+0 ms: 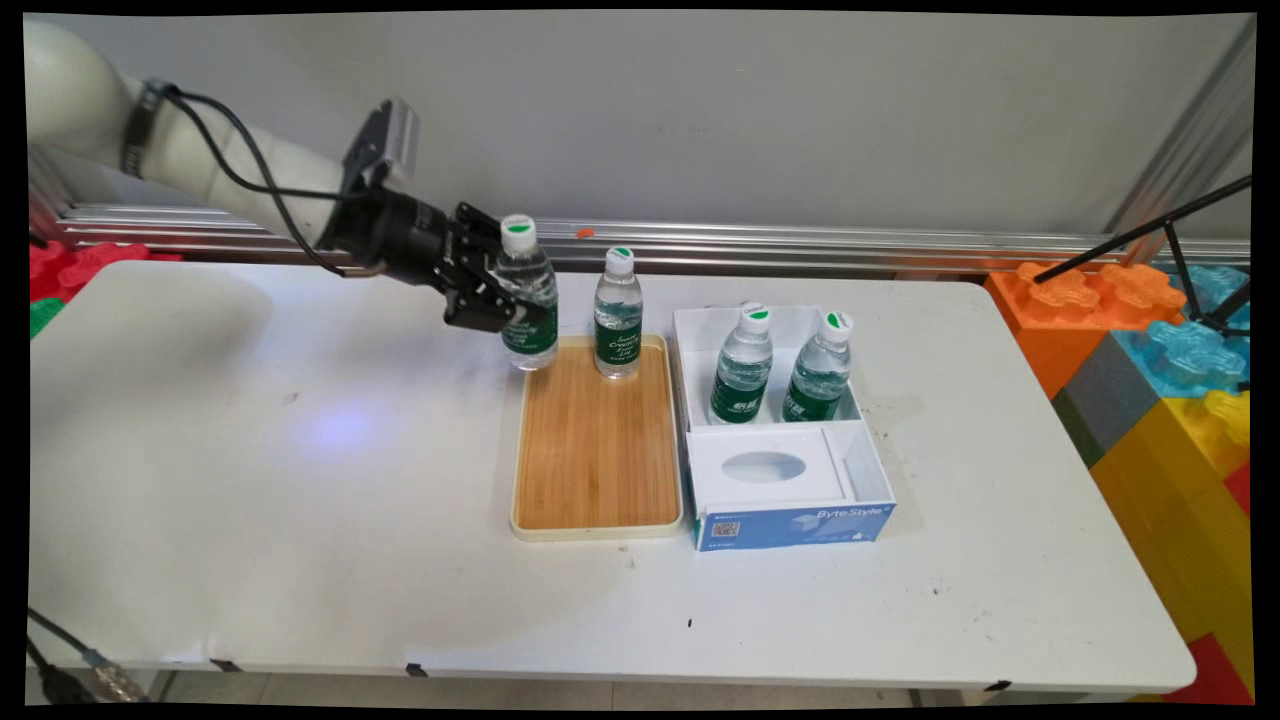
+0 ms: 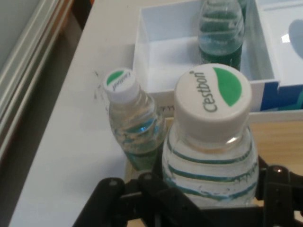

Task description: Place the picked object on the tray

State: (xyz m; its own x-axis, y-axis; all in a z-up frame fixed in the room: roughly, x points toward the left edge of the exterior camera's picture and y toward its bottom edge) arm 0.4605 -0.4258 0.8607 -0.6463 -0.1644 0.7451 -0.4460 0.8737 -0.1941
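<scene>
My gripper [image 1: 508, 303] is shut on a clear water bottle [image 1: 527, 290] with a green label and a white cap. The bottle stands upright at the far left corner of a wooden tray [image 1: 597, 450]; whether its base rests on the tray I cannot tell. In the hand view this bottle [image 2: 210, 142] fills the middle, between the black fingers [image 2: 277, 189]. A second bottle of the same kind [image 1: 618, 320] stands on the tray's far edge, just right of the held one, and shows in the hand view [image 2: 132, 127] to the left.
Right of the tray lies a white and blue box [image 1: 790, 520] with two more bottles [image 1: 743, 365] [image 1: 818, 370] in its far compartment. Big coloured blocks [image 1: 1150, 340] and a black stand [image 1: 1190, 250] crowd the table's right end. A metal rail [image 1: 800, 245] runs along the back.
</scene>
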